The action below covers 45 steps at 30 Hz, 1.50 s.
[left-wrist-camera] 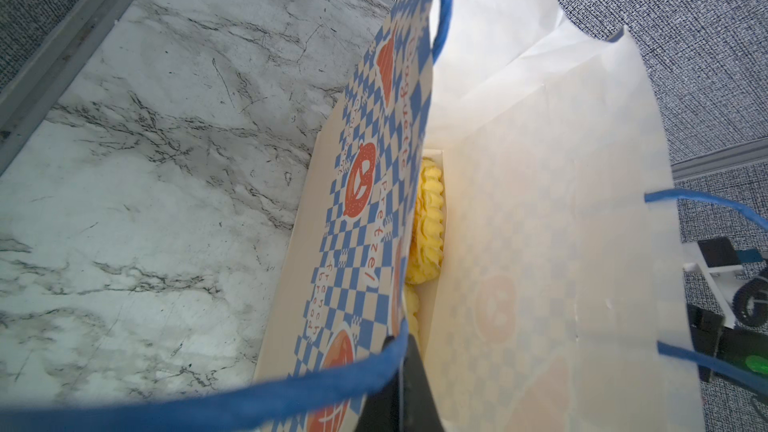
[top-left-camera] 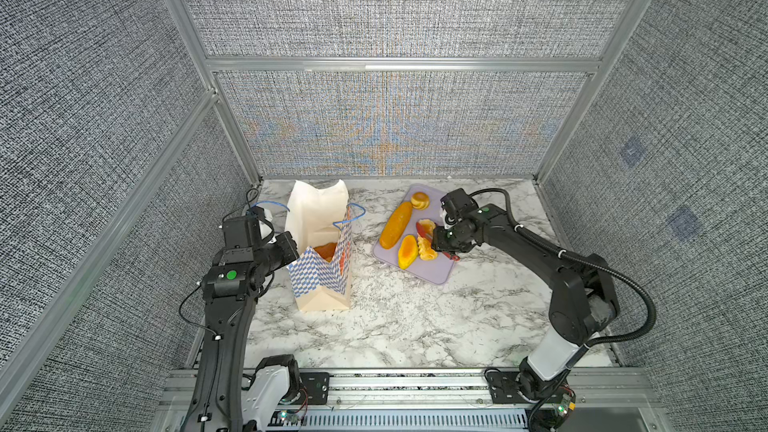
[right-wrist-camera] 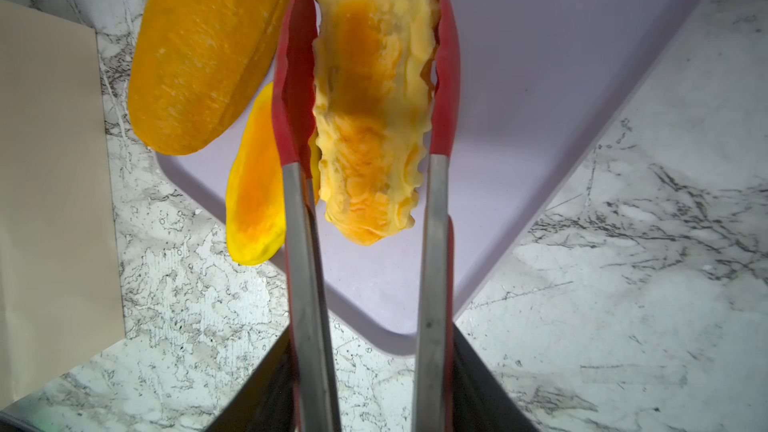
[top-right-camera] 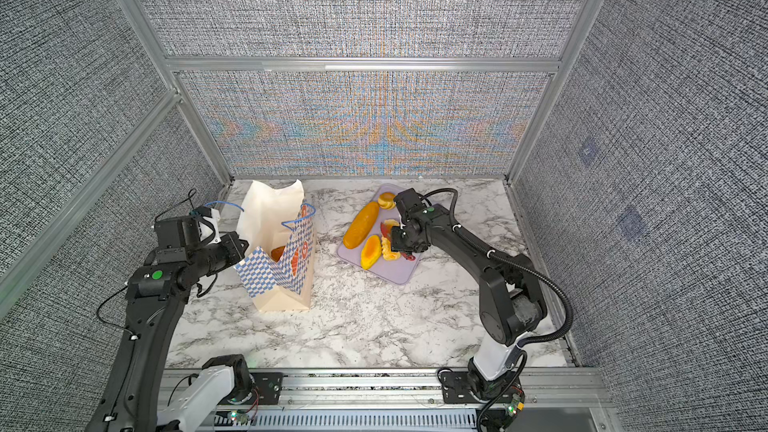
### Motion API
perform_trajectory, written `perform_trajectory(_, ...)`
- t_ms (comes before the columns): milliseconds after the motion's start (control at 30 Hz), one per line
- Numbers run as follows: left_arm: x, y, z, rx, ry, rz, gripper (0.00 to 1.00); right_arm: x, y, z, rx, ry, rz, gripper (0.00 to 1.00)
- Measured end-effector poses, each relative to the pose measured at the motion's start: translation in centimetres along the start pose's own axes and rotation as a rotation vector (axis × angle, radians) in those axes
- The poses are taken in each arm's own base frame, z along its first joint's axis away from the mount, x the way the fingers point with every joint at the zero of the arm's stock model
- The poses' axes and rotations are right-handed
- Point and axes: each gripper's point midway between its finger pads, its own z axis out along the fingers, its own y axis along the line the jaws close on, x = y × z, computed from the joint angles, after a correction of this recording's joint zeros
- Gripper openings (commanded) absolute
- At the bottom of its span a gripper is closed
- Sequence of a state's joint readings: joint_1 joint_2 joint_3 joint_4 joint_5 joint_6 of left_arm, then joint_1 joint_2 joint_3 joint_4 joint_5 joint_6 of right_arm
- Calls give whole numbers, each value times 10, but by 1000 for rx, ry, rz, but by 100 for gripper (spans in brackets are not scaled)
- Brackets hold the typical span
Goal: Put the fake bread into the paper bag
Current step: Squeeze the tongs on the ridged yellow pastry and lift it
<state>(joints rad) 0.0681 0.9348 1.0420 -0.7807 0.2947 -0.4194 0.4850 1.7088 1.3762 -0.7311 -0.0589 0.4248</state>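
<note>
Right wrist: my right jaws are squeezing red tongs (right-wrist-camera: 295, 76) onto a ridged loaf (right-wrist-camera: 374, 118); left jaws are pinching the paper bag (left-wrist-camera: 374, 209) tight, nine o'clock of the tray (right-wrist-camera: 540, 76).

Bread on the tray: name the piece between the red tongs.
The ridged pale-yellow loaf, flanked by the red tongs' tips; the long smooth loaf and the flat oval piece lie outside them.

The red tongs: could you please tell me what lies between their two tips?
A ridged yellow loaf lies between the tips of the tongs, over the tray; the right wrist view shows it.
</note>
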Motion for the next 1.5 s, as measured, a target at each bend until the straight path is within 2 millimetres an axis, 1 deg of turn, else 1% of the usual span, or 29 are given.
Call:
perform_trajectory(667,0,0,0,0,-1,0,4,-10,1,-27,-28,-63,16,46)
perform_trajectory(1167,0,0,0,1,-1,0,4,-15,0,-40,-61,-87,38,44)
perform_trajectory(1333,0,0,0,1,0,0,4,-17,3,-49,-84,-101,43,44)
perform_trajectory(1500,0,0,1,2,3,-1,4,-25,9,-64,-119,-133,45,44)
